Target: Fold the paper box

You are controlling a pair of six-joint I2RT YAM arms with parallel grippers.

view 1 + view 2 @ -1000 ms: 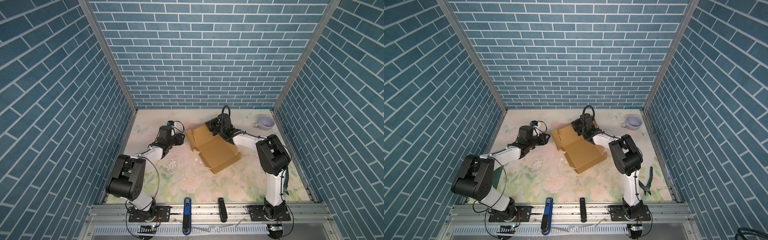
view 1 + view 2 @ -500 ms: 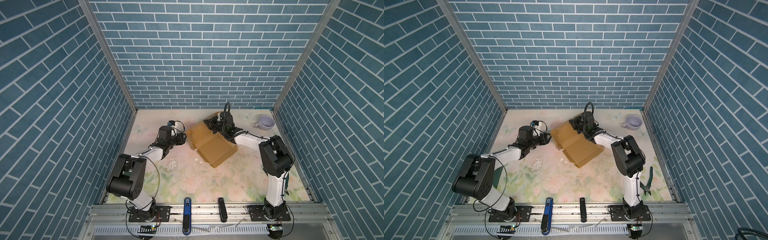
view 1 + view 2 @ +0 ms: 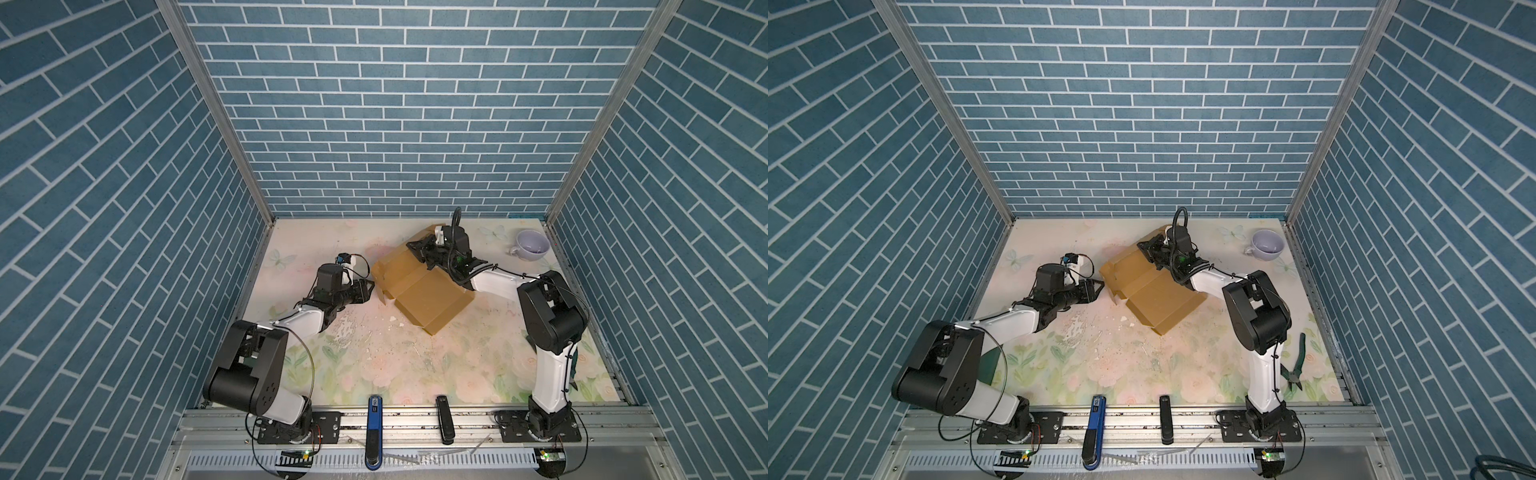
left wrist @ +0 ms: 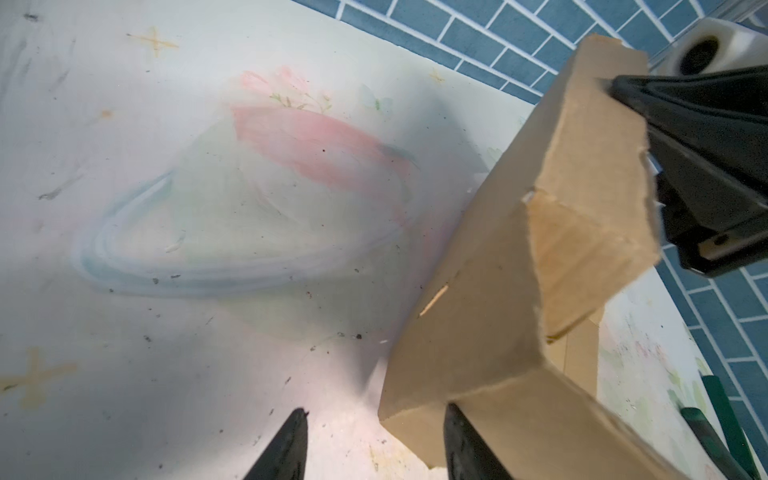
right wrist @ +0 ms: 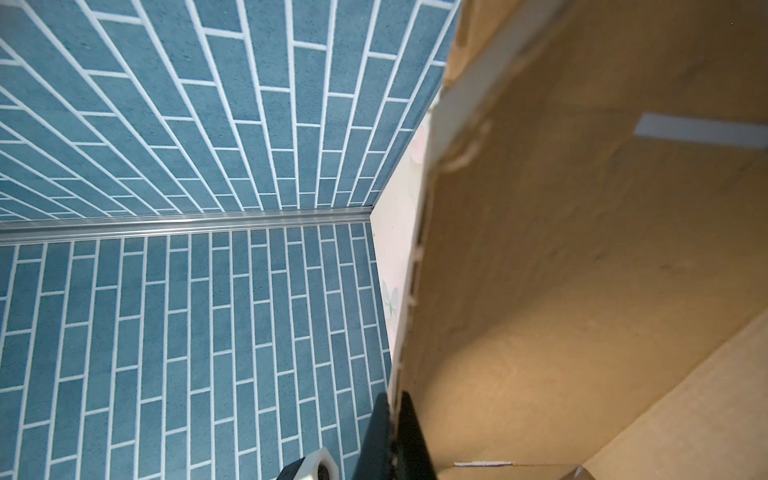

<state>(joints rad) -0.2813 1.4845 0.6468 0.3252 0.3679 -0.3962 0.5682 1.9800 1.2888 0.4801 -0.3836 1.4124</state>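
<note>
Mostly cropped: left pincer (image 4: pixel 376 409), paper box (image 4: pixel 498 291)

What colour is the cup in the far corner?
Pale lilac; the cup shows best in a top view.

paper box (image 3: pixel 428 291): I counted one
mug (image 3: pixel 533 246): one
pliers (image 3: pixel 1296 365): one pair
my grippers: two, left gripper (image 3: pixel 370 289), right gripper (image 3: pixel 415 248)

Table (image 3: pixel 415 365) w/ pale floral print, worn & scuffed near the middle, a few white scraps (image 3: pixel 392 330) on it. Lilac mug (image 3: pixel 533 249) at far right corner, upright, handle twd centre. Green-handled pliers (image 3: pixel 1296 365) lie flat by right edge, seen in a top view. On front rail: blue-black stick-shaped item (image 3: pixel 374 424) & black one (image 3: pixel 444 424), well apart. Blue brick-pattern walls (image 3: pixel 395 104) on 3 sides.
</note>
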